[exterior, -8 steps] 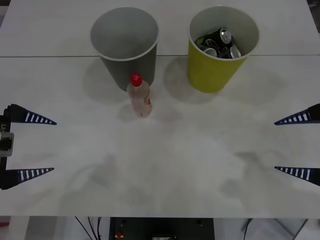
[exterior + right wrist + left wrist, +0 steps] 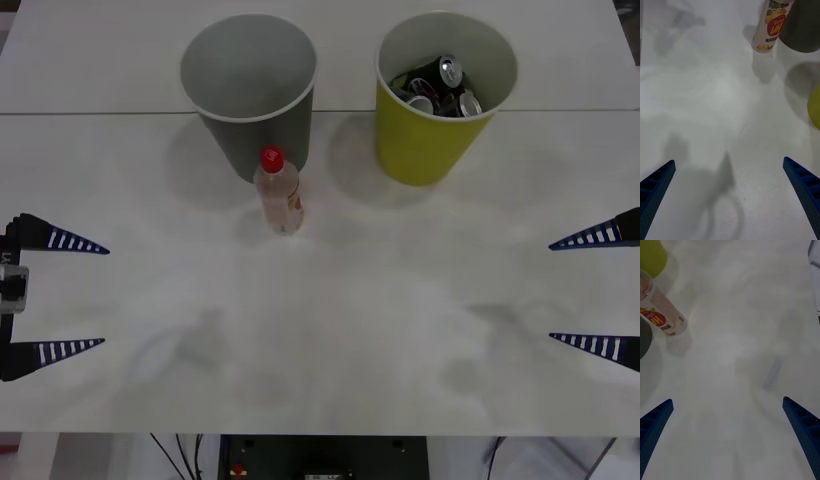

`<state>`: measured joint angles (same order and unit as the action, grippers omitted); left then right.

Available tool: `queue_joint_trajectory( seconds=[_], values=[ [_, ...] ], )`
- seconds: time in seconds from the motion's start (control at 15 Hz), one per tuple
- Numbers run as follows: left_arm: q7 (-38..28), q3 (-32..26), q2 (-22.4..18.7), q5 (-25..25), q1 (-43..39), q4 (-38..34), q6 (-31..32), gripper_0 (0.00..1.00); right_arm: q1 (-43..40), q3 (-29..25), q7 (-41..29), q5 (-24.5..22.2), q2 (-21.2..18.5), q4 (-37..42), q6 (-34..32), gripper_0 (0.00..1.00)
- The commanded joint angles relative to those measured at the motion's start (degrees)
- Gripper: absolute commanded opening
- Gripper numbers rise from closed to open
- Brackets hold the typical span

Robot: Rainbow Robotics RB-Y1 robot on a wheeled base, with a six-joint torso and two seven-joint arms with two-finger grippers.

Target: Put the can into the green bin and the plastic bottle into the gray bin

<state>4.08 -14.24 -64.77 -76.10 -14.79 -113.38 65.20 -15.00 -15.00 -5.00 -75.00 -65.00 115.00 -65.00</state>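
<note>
Your left gripper [image 2: 60,296] hovers with jaws wide, holding nothing. Ahead, between both grippers on the worktop [image 2: 400,300], the gray bin [image 2: 250,90] looks empty; the plastic bottle [image 2: 280,192] stands upright just before it. The green bin [image 2: 445,95] holds cans [image 2: 440,85]. Your right gripper [image 2: 595,290] waits, jaws wide, empty.

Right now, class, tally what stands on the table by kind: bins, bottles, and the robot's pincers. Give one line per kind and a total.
Bins: 2, the gray bin and the green bin, which holds cans.
Bottles: 1, the plastic bottle, upright before the gray bin.
Pincers: 2, the left pincer and right pincer, both open.
Total: 5
</note>
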Motion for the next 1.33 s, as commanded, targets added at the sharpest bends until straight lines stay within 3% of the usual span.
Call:
queue_joint_trajectory(
  seconds=[0.07, 0.27, 0.53, 0.8, 1.07, 1.33],
  values=[
    [-0.91, 0.36, 0.08, 2.45, 0.02, 0.53, -0.43, 1.0, 0.0, 0.0, 0.0, 0.0, 0.0, 0.0, 0.0, 1.0],
    [-1.0, 1.5, 0.0, 7.37, 0.38, 3.43, -0.69, 1.0, 0.0, 0.0, 0.0, 0.0, 0.0, 0.0, 0.0, 1.0],
    [-2.05, 1.85, 0.0, 8.16, 0.38, 3.25, -1.83, 1.0, 0.0, 0.0, 0.0, 0.0, 0.0, 0.0, 0.0, 1.0],
    [-10.67, 1.94, 0.08, 7.54, 0.29, 0.44, -3.77, 1.0, 0.0, 0.0, 0.0, 0.0, 0.0, 0.0, 0.0, 1.0],
    [-24.11, 2.11, 1.49, -1.42, -0.68, -7.03, -10.54, 1.0, 0.0, 0.0, 0.0, 0.0, 0.0, 0.0, 0.0, 1.0],
    [-41.96, 7.83, 3.16, -17.86, -2.7, -15.03, -23.89, 1.0, 0.0, 0.0, 0.0, 0.0, 0.0, 0.0, 0.0, 1.0]
  ],
)
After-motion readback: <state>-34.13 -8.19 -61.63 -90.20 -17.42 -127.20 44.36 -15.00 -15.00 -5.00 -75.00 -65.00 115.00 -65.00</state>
